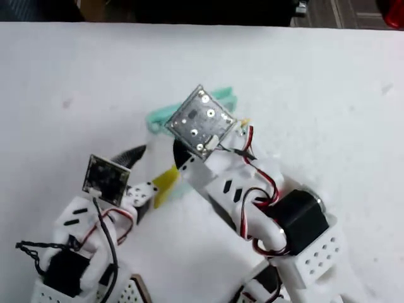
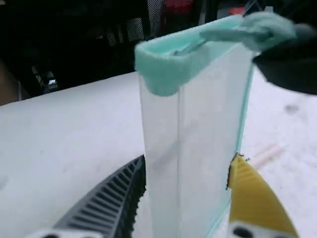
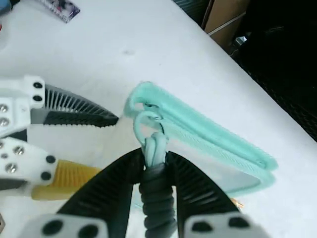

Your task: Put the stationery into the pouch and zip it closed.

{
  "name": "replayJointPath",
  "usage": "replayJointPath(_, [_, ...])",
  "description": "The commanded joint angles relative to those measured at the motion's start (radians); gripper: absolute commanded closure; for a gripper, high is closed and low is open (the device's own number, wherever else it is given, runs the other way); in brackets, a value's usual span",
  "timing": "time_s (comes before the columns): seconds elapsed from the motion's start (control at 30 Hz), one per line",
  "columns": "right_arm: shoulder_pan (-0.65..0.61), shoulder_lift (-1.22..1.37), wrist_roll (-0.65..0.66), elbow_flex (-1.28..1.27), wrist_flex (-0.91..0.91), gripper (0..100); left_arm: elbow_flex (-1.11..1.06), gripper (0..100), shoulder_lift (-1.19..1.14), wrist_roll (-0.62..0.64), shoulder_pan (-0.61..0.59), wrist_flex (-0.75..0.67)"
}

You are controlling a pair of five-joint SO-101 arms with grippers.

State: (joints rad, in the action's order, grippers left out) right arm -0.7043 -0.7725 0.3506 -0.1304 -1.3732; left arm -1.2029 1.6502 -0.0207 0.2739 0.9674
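A clear pouch (image 2: 198,129) with mint green trim stands on edge on the white table. My left gripper (image 2: 188,161) is shut on the pouch's end, with the black finger (image 2: 114,198) on one side and the yellow finger (image 2: 255,198) on the other. My right gripper (image 3: 154,158) is shut on the mint zipper pull (image 3: 154,144) at the end of the zip near the left gripper. In the high view the pouch (image 1: 158,118) shows beside the right arm's wrist camera (image 1: 201,121). A thin pale stick (image 2: 267,153) lies on the table behind the pouch.
The table's far edge (image 1: 189,24) borders a dark room. A small printed card (image 3: 62,7) lies far off on the table. Both arms (image 1: 227,183) crowd the middle, with bare table (image 1: 328,95) to either side.
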Motion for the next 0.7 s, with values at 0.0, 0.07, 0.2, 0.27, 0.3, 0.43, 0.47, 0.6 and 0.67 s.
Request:
replayJointPath(0.0, [-0.007,-0.025,0.025,0.012,-0.007,98.3,0.084,71,0.058,-0.015,-0.035,0.118])
replayJointPath(0.07, [-0.007,-0.025,0.025,0.021,-0.007,98.3,0.121,71,0.113,-0.017,-0.036,0.169])
replayJointPath(0.2, [-0.007,-0.025,0.025,0.055,-0.015,98.3,0.155,71,0.189,-0.092,-0.030,0.206])
replayJointPath(0.27, [-0.007,-0.025,0.025,0.074,-0.016,98.3,0.140,71,0.182,-0.107,-0.028,0.184])
replayJointPath(0.3, [-0.007,-0.025,0.025,0.080,-0.016,98.3,0.126,71,0.179,-0.101,-0.028,0.167])
replayJointPath(0.43, [-0.007,-0.025,0.025,0.081,-0.016,98.3,0.043,72,0.179,-0.012,-0.028,0.044])
replayJointPath(0.47, [-0.007,-0.025,0.025,0.081,-0.016,98.3,0.023,72,0.179,0.005,-0.028,0.014])
replayJointPath(0.6, [-0.007,-0.025,0.025,0.081,-0.016,98.3,-0.021,72,0.179,0.037,0.005,-0.051])
replayJointPath(0.67, [-0.007,-0.025,0.029,0.081,-0.016,98.3,-0.021,72,0.179,0.034,0.054,-0.038])
